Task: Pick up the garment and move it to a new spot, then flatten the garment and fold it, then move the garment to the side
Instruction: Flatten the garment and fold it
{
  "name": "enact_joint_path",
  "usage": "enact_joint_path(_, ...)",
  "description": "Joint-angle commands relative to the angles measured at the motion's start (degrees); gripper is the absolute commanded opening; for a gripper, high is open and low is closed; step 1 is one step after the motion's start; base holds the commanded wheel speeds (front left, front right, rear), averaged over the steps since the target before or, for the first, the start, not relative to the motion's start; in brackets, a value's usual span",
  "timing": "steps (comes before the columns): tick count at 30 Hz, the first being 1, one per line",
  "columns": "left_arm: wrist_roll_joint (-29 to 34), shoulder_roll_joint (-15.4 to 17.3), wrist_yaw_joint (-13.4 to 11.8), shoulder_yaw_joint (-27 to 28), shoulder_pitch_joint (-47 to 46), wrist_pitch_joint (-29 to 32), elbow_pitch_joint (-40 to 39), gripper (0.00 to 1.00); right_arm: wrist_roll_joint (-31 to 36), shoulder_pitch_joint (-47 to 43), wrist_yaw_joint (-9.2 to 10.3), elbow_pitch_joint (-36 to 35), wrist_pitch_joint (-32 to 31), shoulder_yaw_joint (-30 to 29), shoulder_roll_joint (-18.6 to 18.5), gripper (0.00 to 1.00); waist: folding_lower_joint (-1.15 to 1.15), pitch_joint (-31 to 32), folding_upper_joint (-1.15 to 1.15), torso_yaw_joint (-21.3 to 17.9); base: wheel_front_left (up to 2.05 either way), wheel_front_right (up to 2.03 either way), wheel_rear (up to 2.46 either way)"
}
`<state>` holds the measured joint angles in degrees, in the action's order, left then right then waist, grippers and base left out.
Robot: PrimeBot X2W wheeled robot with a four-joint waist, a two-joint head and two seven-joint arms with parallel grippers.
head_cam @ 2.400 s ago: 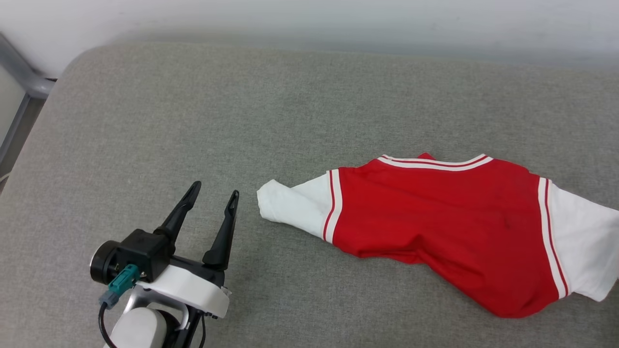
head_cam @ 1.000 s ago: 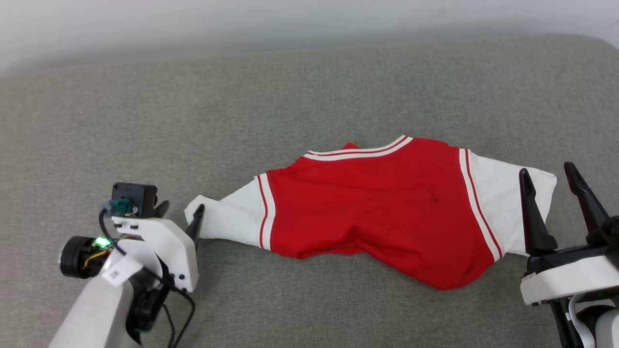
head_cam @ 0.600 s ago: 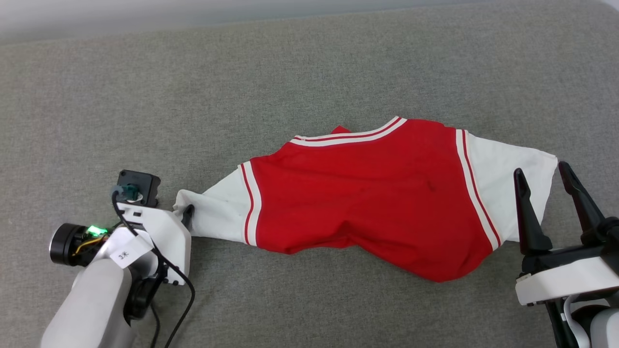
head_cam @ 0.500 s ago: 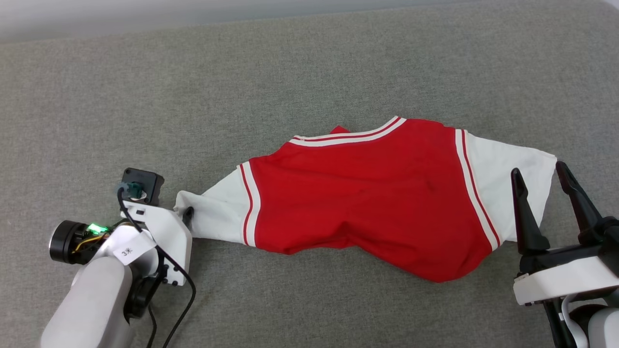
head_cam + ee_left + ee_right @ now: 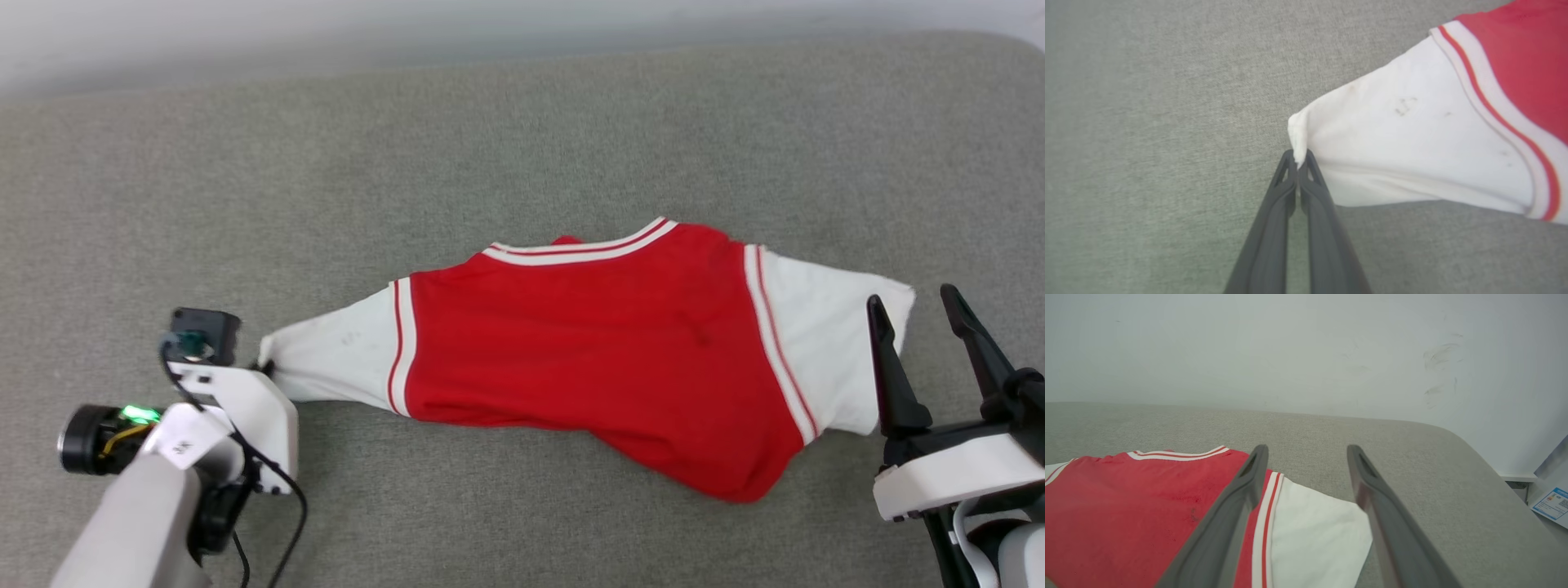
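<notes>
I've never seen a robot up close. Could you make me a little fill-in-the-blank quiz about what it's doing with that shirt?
On the left gripper, the jaws are ___ on one white sleeve tip of the T-shirt.
On the right gripper, the jaws stand ___ and hold nothing.
The T-shirt's body is ___.
Missing words: shut, open, red.

1. The garment [image 5: 588, 343] has a red body, white sleeves, and red-and-white striped trim at the sleeve seams and neckline.
2. One white sleeve [image 5: 1412, 134] carries faint greyish marks.
3. The table surface [image 5: 326, 180] is a speckled grey weave.
4. The left gripper [image 5: 1298, 157] and right gripper [image 5: 1307, 448] have dark grey fingers.
5. The wall [image 5: 1249, 347] is pale grey-white with dark scuffs.
</notes>
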<state>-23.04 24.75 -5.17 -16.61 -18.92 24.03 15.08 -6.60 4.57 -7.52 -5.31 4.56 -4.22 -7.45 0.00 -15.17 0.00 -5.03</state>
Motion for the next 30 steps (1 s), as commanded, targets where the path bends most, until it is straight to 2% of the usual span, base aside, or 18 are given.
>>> enact_joint_path(1, -0.3, 0.8, -0.5, 0.9, 0.6, -1.2, -0.8, 0.0, -0.1, -1.0, 0.06, 0.3, -0.4, -0.2, -0.6, 1.0, 0.0, 1.4, 0.0, 0.6, 0.0, 0.0, 0.0)
enact_joint_path(4, -1.0, 1.7, -1.0, 3.0, 1.1, -3.7, -3.3, 0.0, -0.4, -1.5, 0.06, 1.1, -2.0, 0.1, -1.3, 1.0, 0.0, 3.1, 0.0, 1.1, 0.0, 0.0, 0.0)
enact_joint_path(8, -3.2, 2.7, -0.2, 5.0, 2.9, -4.9, -8.4, 0.0, -0.8, -2.0, 0.06, 1.9, -6.8, 0.9, -3.1, 1.0, 0.0, 4.6, 0.0, 1.6, 0.0, 0.0, 0.0)
enact_joint_path(14, -6.3, 4.4, -0.3, 6.6, 7.5, -1.7, -19.5, 0.0, -2.8, 0.4, 0.07, 2.6, -20.5, 1.9, -7.8, 1.0, 0.0, 4.6, 0.0, 2.8, 0.0, 0.0, 0.0)
enact_joint_path(20, -8.9, 4.5, -1.7, 6.4, 11.4, 3.1, -31.3, 0.0, -7.7, 5.2, 0.05, 4.4, -35.3, 0.4, -12.3, 1.0, 0.0, 2.0, 0.0, 5.2, 0.0, 0.0, 0.0)
enact_joint_path(22, -9.4, 3.8, -2.1, 5.6, 11.7, 4.4, -34.2, 0.0, -7.8, 6.9, 0.07, 6.1, -38.5, 0.0, -14.6, 1.0, 0.0, 0.9, 0.0, 6.1, 0.0, 0.0, 0.0)
enact_joint_path(30, -9.3, 3.7, -2.7, 3.8, 12.0, 6.9, -40.4, 0.0, -9.5, 14.1, 0.05, 14.6, -46.4, 0.6, -18.4, 1.0, 0.0, -2.5, 0.0, 9.4, 0.0, 0.0, 0.0)
